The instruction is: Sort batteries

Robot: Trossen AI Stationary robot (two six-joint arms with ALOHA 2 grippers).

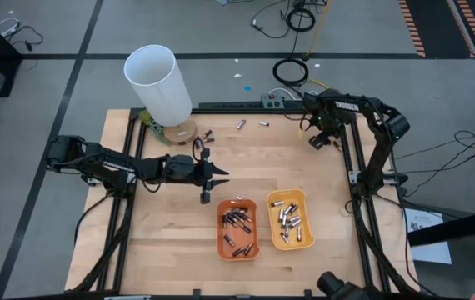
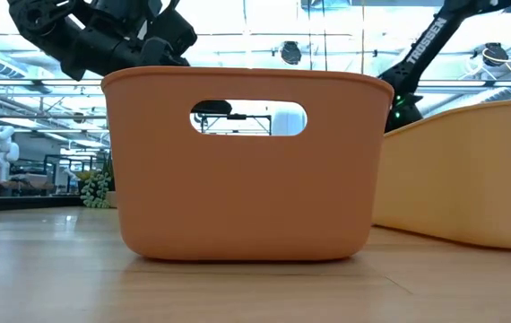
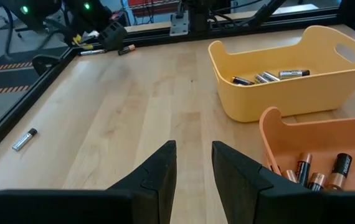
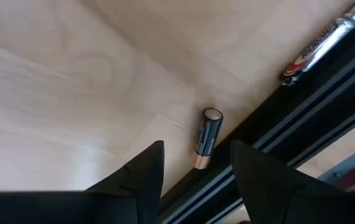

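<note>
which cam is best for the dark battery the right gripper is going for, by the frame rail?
Right wrist view: the dark battery with its coppery end shows clearly just ahead of the open right gripper, beside the black rail. The high view shows it only small beside the gripper; the low and left wrist views don't show it clearly.

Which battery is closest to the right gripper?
The dark battery with the coppery end, lying just ahead of the right gripper beside the black rail. The silvery battery sits farther along.

Both arms (image 1: 104,165) reach inward, jaws parted and empty.
</note>
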